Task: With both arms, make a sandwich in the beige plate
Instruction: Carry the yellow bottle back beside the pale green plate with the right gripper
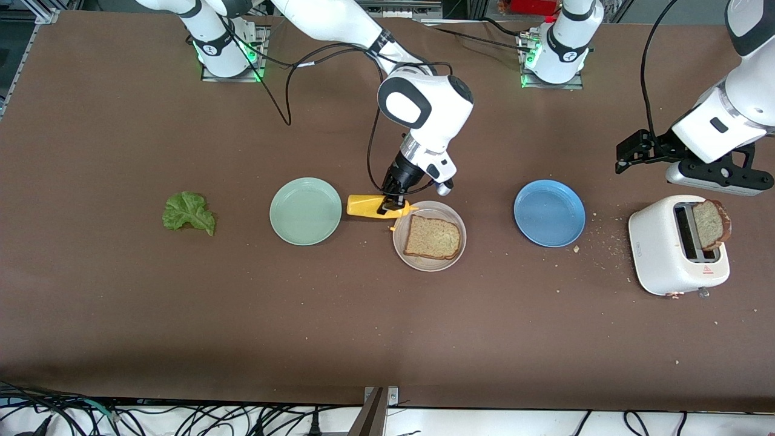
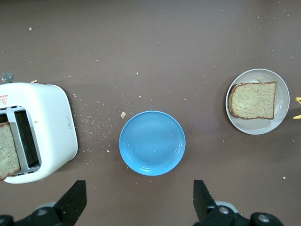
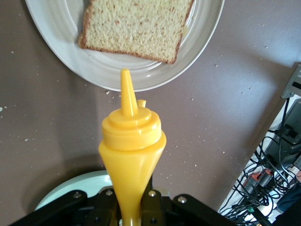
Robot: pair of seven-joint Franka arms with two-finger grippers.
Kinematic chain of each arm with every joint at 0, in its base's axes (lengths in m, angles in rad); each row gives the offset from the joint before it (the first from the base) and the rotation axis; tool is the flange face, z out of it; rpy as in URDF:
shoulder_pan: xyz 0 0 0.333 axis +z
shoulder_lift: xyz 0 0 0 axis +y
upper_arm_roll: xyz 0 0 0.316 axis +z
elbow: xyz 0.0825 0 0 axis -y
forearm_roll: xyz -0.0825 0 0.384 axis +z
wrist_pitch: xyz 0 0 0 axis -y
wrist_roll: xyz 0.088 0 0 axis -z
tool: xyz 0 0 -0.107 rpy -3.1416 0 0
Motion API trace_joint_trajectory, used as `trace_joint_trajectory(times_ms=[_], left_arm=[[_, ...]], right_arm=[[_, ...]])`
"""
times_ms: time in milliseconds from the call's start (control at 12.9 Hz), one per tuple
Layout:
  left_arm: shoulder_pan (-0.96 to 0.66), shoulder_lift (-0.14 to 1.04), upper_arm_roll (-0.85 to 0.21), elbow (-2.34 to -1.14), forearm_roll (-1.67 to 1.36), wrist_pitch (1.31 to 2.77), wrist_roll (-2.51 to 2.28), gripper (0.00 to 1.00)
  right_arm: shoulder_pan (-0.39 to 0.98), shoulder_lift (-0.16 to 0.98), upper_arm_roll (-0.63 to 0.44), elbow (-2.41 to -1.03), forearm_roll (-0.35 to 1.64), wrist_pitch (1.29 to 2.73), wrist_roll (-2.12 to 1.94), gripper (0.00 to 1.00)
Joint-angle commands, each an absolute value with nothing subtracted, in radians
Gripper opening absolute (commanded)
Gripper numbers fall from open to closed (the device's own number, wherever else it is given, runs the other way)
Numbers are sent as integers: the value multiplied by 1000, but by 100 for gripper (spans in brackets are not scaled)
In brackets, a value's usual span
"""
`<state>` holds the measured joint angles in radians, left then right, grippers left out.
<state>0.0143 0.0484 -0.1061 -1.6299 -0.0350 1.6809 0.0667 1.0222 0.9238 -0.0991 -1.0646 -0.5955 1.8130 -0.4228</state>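
The toaster holds bread under the released left claw, while the right claw, grasping the bottle, could overshoot the plate.

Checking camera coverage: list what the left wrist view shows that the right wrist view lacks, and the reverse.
Only the left wrist view: the blue plate, the toaster with a bread slice in its slot, and the open left gripper. Only the right wrist view: the mint-green plate. Both: the beige plate with a bread slice on it, and the yellow squeeze bottle held by the right gripper.
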Motion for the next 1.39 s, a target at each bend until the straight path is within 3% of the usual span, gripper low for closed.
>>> trace_joint_trajectory(times_ms=[0, 542, 852, 1006, 1316], left_arm=[[9, 60, -107, -1603, -8, 1661, 71, 100], [8, 60, -107, -1603, -8, 1661, 71, 100], [8, 60, -107, -1603, -8, 1661, 72, 100], [8, 60, -107, -1603, -8, 1661, 72, 100], [8, 60, -107, -1603, -8, 1661, 74, 100]], right_arm=[[1014, 893, -115, -1034, -513, 1781, -425, 10], [875, 795, -115, -1023, -191, 1772, -436, 8], [698, 697, -95, -1034, 160, 1781, -468, 7], [603, 654, -94, -1081, 349, 1775, -495, 7], [395, 545, -94, -1325, 725, 1749, -837, 8]])
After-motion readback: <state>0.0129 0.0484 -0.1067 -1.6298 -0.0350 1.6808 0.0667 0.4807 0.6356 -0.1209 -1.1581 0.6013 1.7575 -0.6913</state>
